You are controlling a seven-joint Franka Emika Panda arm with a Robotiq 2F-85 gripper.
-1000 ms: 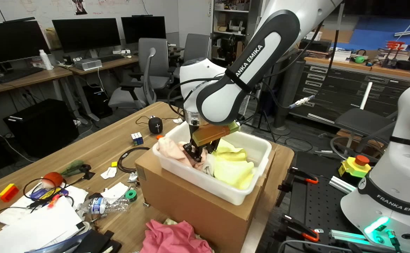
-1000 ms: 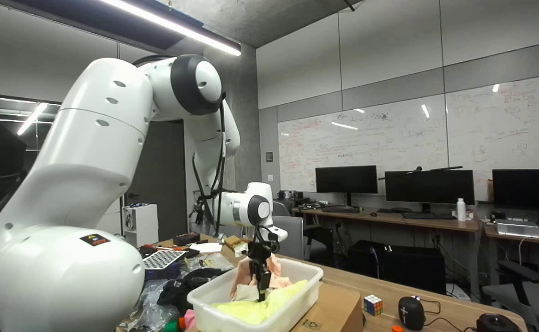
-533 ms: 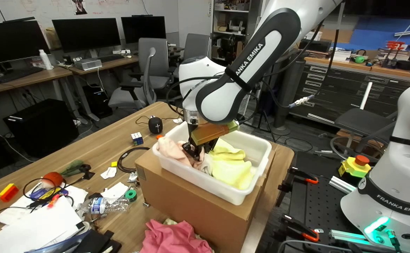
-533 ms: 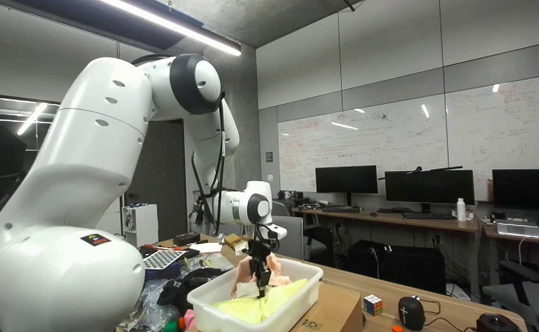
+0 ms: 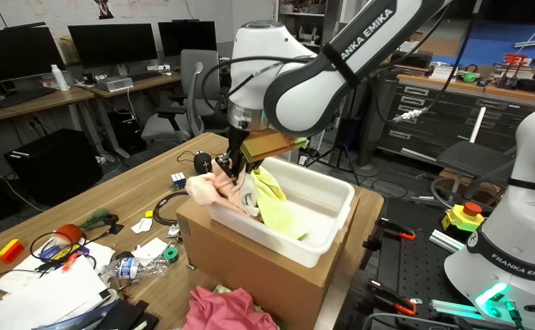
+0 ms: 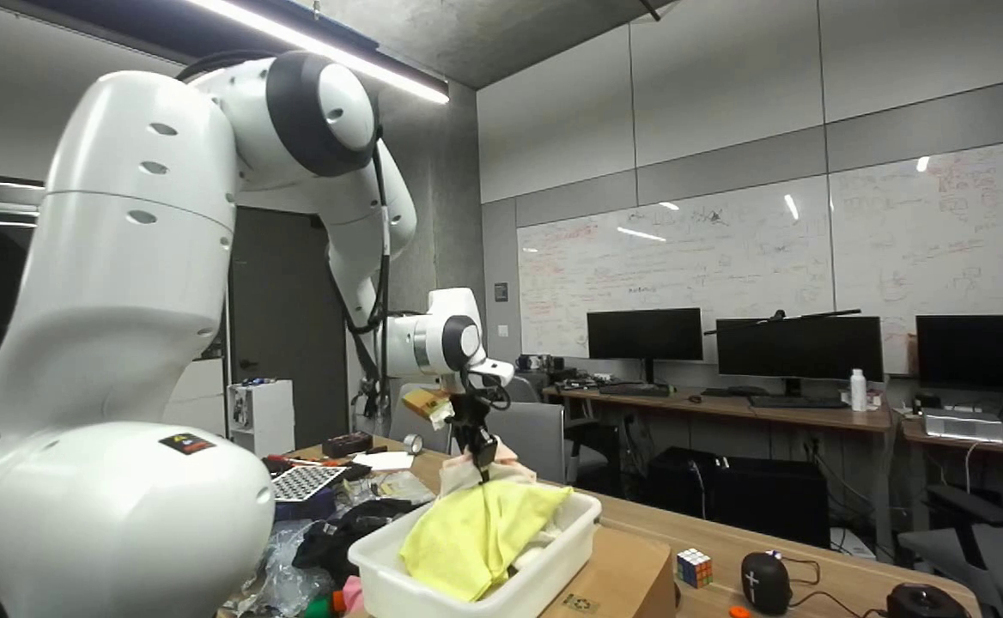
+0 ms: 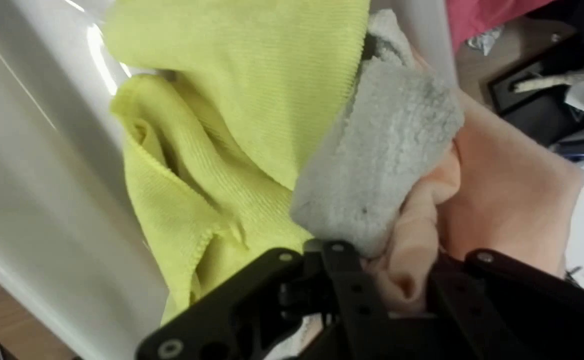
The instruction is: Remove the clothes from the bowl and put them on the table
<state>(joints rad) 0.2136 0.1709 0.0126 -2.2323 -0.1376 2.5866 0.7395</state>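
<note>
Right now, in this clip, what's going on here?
A robot's gripper has the peach cloth pinched above one end of the white tub, which sits on a cardboard box on the table. Part of that cloth spills outside the tub. The gray cloth and yellow cloth bunch up beside the gripper; whether they're pinched too isn't clear. The yellow one's lower part lies in the tub, so the unloading isn't done.

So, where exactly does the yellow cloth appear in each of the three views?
In an exterior view: yellow cloth just below the picture's centre.
In an exterior view: yellow cloth low in the picture, about mid-width.
Wrist view: yellow cloth mostly left of centre, reaching the top edge.
Shared landmark: the white tub, visible in all three.
</note>
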